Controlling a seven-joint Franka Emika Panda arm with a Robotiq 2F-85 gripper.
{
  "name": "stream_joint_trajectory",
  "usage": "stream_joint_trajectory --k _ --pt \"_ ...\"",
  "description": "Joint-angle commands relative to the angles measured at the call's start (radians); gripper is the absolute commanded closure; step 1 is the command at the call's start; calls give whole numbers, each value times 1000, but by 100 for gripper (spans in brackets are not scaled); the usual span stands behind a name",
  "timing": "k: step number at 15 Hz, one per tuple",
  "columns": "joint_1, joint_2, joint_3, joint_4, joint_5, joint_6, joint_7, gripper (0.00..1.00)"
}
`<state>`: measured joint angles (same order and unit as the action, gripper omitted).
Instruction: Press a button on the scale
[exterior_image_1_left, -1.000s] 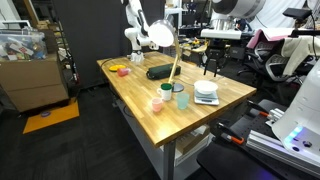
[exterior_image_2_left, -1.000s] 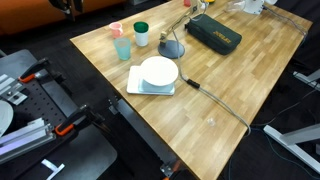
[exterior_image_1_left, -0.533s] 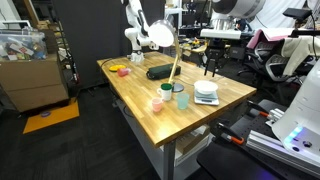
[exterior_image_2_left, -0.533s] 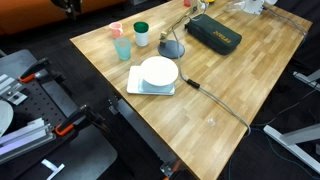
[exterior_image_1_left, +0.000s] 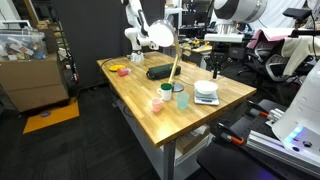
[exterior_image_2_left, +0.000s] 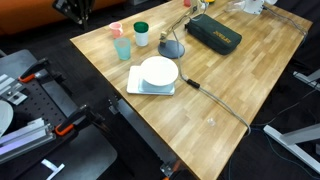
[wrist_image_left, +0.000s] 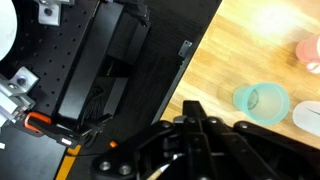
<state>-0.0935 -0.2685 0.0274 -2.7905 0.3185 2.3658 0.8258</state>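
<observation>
Scale (exterior_image_2_left: 158, 72) on worktop (exterior_image_2_left: 232, 80), untouched.
Jaws together, beyond the worktop edge near scale; scale's long axis and heading indeterminate.

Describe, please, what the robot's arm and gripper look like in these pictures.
The arm has rounded white shells; the gripper beneath it is black, its slim jointed fingers showing as dark bars in the wrist view. No markings are legible.

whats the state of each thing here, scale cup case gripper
white-and-silver kitchen scale: flat on wooden table, white bowl on weighing plate, untouched
translucent teal cup: upright, looks empty
dark flat case: lying flat, looks closed
Robotiq gripper: in air off the table edge, shut
</observation>
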Motion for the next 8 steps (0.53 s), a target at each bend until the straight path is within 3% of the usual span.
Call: stream_joint_trajectory --k 1,8 --pt "-19 86 -35 15 -7 37 -7 100" --pt "-21 285 -106 56 58 130 -27 100"
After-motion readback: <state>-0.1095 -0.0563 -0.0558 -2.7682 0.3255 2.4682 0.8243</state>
